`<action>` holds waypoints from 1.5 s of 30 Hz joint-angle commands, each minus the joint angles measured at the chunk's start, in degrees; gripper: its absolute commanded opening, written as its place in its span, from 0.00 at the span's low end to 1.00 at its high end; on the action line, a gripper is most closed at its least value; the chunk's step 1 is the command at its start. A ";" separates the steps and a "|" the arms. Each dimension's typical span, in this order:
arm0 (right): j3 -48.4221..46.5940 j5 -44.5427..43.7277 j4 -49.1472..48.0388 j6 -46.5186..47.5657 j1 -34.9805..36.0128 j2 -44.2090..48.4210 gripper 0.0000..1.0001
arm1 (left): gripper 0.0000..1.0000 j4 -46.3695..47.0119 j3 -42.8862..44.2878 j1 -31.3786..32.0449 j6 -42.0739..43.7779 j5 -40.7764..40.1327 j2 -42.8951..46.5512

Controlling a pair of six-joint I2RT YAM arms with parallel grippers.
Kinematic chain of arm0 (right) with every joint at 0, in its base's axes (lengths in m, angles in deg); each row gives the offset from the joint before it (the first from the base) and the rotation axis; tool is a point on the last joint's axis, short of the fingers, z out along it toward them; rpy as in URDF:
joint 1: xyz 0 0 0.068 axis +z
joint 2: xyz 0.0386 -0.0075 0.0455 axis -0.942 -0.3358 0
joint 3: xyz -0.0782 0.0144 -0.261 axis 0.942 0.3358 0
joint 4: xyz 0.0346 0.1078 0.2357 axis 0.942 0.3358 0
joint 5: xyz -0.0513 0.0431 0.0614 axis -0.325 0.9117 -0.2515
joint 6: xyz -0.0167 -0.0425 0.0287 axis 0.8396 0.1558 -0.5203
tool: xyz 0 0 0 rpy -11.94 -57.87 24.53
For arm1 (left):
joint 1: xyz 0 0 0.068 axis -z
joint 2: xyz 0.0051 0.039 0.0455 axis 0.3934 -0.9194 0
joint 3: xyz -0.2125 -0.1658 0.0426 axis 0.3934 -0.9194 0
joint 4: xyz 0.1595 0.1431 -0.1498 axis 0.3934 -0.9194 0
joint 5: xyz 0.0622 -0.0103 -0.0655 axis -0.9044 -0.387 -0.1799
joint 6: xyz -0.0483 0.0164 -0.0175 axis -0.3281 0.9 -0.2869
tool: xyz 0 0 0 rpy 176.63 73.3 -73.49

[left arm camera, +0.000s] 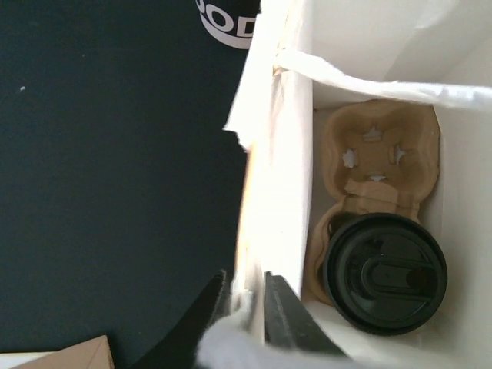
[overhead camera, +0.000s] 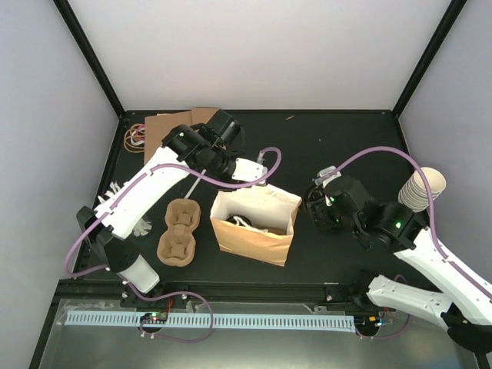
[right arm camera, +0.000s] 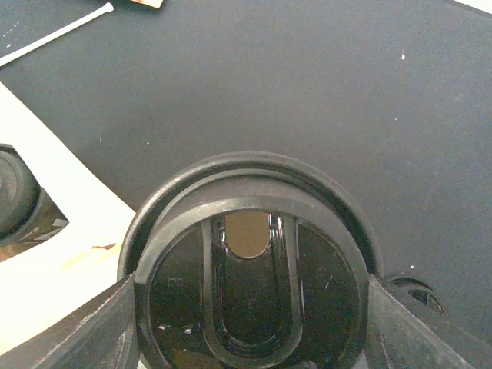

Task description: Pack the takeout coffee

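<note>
Two grips: left claw (left arm camera: 246, 298) on the paper bag (left arm camera: 280, 146) rim, right claw (right arm camera: 250, 332) around a lidded cup (right arm camera: 247, 288).

Lid of takeout coffee (right arm camera: 250, 307) glossy black plastic; pulp tray (left arm camera: 380, 131) rough matt brown; paper bag (left arm camera: 361, 38) matt white inside; table (right arm camera: 307, 92) matt black.

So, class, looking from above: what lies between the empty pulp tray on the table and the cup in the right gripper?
The open paper bag stands between the tray and the lidded cup; the top view shows it.
</note>
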 commanded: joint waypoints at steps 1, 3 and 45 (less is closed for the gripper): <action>-2.00 -1.10 0.19 0.08 -0.29 1.12 0.54 | 0.08 -2.70 2.92 0.80 -1.77 -0.85 -1.00; -2.68 -1.40 0.70 0.15 -0.26 1.42 0.54 | 0.02 -2.24 3.16 0.98 -3.67 -2.35 -0.40; -20.10 20.41 -2.79 3.83 3.91 -7.34 0.48 | 0.01 11.25 -8.03 6.33 -51.15 -19.55 13.67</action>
